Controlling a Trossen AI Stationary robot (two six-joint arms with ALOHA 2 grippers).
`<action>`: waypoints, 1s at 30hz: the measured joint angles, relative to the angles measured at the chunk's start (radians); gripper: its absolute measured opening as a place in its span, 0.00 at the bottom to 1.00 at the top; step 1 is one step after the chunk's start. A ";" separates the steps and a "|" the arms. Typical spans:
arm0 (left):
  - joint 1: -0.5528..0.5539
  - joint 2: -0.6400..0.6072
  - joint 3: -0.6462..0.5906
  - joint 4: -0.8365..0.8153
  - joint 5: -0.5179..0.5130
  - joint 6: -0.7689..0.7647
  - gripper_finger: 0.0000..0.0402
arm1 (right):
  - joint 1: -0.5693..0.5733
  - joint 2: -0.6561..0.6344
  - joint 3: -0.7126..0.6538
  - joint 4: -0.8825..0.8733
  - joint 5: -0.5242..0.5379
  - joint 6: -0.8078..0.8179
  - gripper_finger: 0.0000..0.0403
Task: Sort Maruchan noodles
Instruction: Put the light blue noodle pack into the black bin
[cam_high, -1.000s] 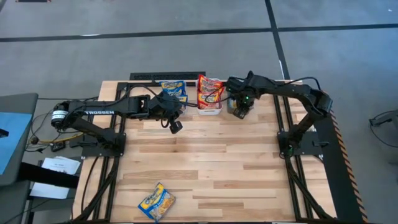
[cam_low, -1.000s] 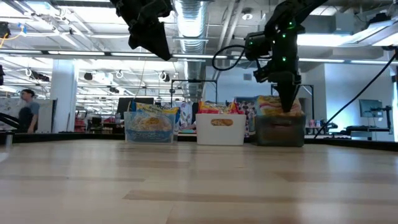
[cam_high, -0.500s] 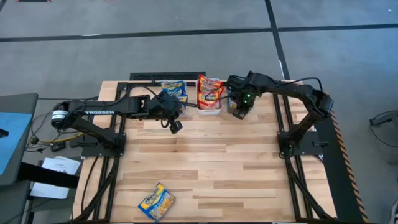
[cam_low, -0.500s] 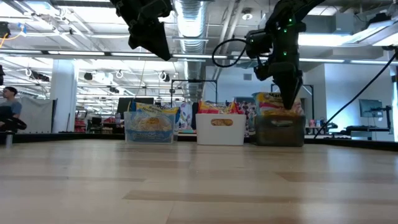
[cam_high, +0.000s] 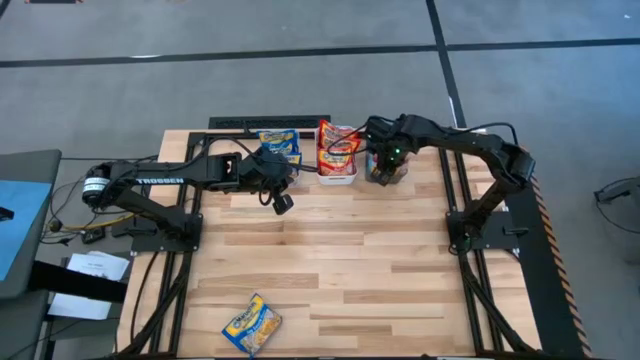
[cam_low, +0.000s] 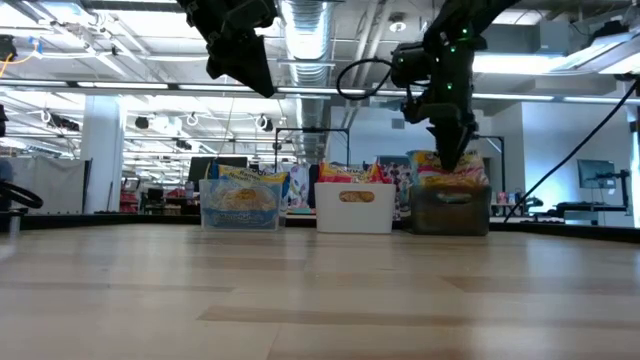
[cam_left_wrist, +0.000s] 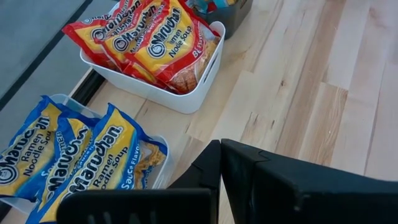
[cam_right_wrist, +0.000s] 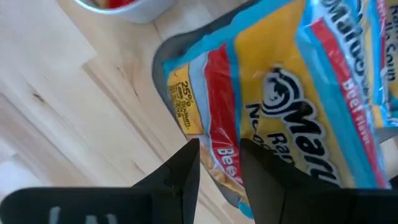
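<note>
Three bins stand in a row at the table's far edge. The clear bin (cam_high: 278, 143) holds blue-and-yellow packets (cam_left_wrist: 74, 162), the white bin (cam_low: 354, 207) red-and-yellow ones (cam_left_wrist: 149, 43), and the dark bin (cam_low: 452, 210) blue-and-orange ones (cam_right_wrist: 292, 93). One blue-and-yellow packet (cam_high: 251, 323) lies flat near the table's near edge. My right gripper (cam_right_wrist: 219, 146) hangs over the dark bin, fingers a little apart, its tips level with the packets' tops (cam_low: 447, 165). My left gripper (cam_high: 284, 203) is shut and raised in the air just near of the clear bin. My right gripper points down at the blue-and-orange packet in the dark bin, with its fingertips (cam_right_wrist: 189, 155) just in front of the wrapper. I cannot tell whether they touch it.
Bare wooden tabletop (cam_high: 340, 260) stretches between the bins and the lone packet. The arms' black base frames run along the left (cam_high: 165, 230) and right (cam_high: 480, 230) table edges. The room beyond shows in the low view.
My right gripper has shifted a little toward the table's far edge and left over the dark bin, rising slightly and tilting. The packets in the dark bin have shifted; those in the other bins and the lone packet have stayed where they were.
</note>
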 joint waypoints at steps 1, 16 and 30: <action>0.000 0.000 0.000 0.000 0.000 0.000 0.00 | -0.005 0.001 -0.007 0.003 0.000 0.000 0.34; 0.000 0.000 0.000 0.001 -0.001 0.009 0.00 | -0.010 0.000 -0.072 0.090 -0.072 0.050 0.34; 0.000 0.000 0.000 0.000 0.000 0.003 0.00 | 0.005 -0.009 0.014 -0.003 -0.075 0.068 0.34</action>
